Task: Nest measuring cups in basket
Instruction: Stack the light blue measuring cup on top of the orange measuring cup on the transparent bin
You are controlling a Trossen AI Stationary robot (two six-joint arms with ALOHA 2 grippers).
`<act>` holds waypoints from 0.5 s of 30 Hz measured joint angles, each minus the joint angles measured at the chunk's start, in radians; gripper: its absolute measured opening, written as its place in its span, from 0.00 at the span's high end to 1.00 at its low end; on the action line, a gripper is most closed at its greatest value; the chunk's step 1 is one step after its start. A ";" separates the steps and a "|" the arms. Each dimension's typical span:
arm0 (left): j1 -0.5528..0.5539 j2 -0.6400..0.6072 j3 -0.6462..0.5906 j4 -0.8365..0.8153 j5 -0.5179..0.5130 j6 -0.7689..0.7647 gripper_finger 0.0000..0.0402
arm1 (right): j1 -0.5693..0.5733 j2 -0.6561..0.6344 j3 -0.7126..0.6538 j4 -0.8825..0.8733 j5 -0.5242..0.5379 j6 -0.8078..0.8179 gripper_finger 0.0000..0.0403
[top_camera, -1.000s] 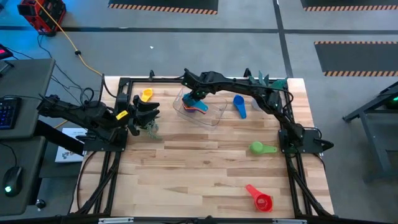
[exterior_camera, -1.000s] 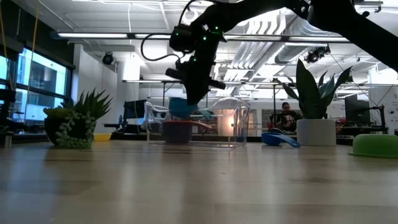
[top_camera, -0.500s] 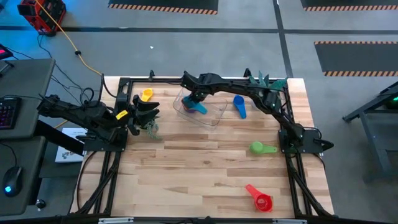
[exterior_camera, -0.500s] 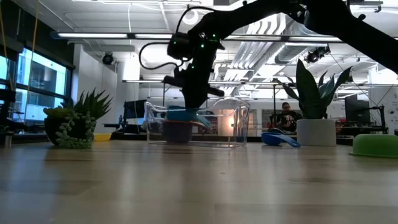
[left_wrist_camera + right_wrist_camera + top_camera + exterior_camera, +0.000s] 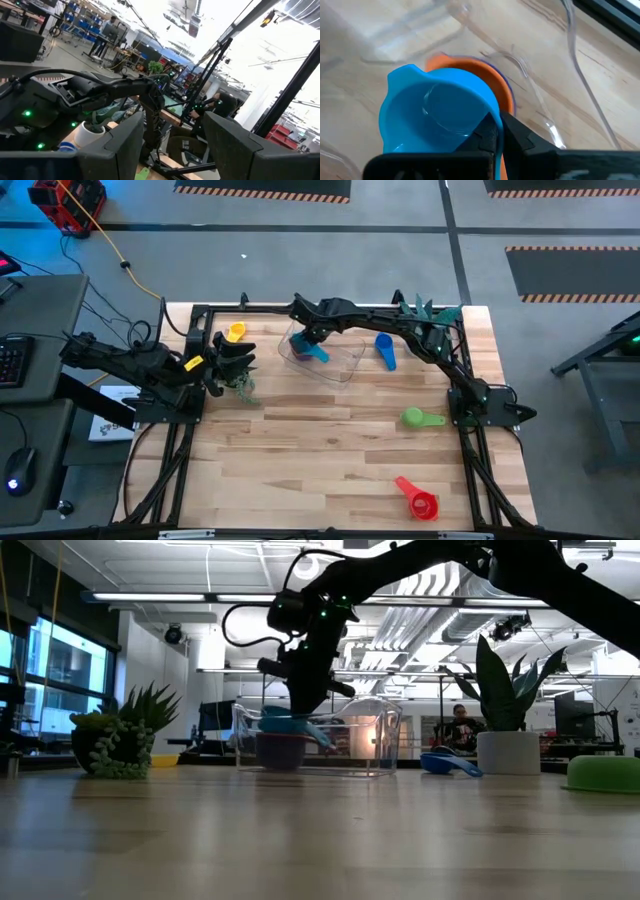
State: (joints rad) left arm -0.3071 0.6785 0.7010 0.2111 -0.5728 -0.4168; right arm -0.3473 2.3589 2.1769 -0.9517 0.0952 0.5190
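We observe the right pincer (image 5: pixel 496 131) pinching the light blue cup (image 5: pixel 437 112) over the orange cup (image 5: pixel 470 67) inside the basket (image 5: pixel 345 364); the left pincer (image 5: pixel 240 360) rests spread.

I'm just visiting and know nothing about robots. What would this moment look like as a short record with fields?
Right gripper: shut on the light blue cup, holding it inside the basket
Under it: orange cup in the basket
Left gripper: open, holding nothing, waiting at the table's left edge beside a small plant
Outside the basket: yellow cup, blue cup, green cup, red cup
Beyond the table: a person
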 joint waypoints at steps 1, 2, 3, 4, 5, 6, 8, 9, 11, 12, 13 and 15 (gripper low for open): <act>0.000 0.000 0.000 0.000 0.000 0.000 0.50 | 0.000 0.000 0.000 0.004 -0.003 0.000 0.99; 0.000 0.000 0.000 0.000 0.000 0.000 0.50 | 0.000 0.000 0.000 0.004 -0.003 0.000 0.98; 0.000 0.000 0.000 0.000 0.000 0.000 0.50 | 0.000 0.000 0.000 0.004 -0.003 -0.001 0.96; 0.000 0.000 0.000 0.000 0.000 0.000 0.50 | 0.000 0.000 0.000 0.004 -0.003 -0.001 0.94; 0.000 0.000 0.000 0.000 0.000 0.000 0.50 | 0.000 0.000 0.000 0.004 -0.003 -0.002 0.91; 0.000 0.000 0.000 0.000 0.000 0.000 0.50 | 0.000 0.000 0.000 0.004 -0.002 -0.003 0.88; 0.000 0.000 0.000 0.000 0.000 0.000 0.50 | 0.000 0.000 0.000 0.004 0.007 -0.013 0.82; 0.000 0.000 0.000 0.000 0.000 0.000 0.50 | 0.000 -0.001 0.000 0.003 0.013 -0.023 0.78; 0.000 0.000 0.000 0.000 0.000 0.001 0.50 | 0.000 -0.006 0.000 -0.001 0.029 -0.027 0.73; 0.000 0.000 0.000 0.000 0.000 0.001 0.50 | 0.000 -0.008 0.000 0.000 0.033 -0.028 0.71; 0.000 0.000 0.000 0.000 0.000 0.001 0.50 | 0.000 -0.011 0.000 0.000 0.035 -0.029 0.69; 0.000 0.000 0.000 0.000 0.000 0.001 0.50 | -0.002 -0.014 0.000 0.000 0.033 -0.038 0.66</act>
State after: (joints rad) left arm -0.3073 0.6788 0.7010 0.2111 -0.5724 -0.4156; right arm -0.3492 2.3451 2.1773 -0.9518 0.1282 0.4812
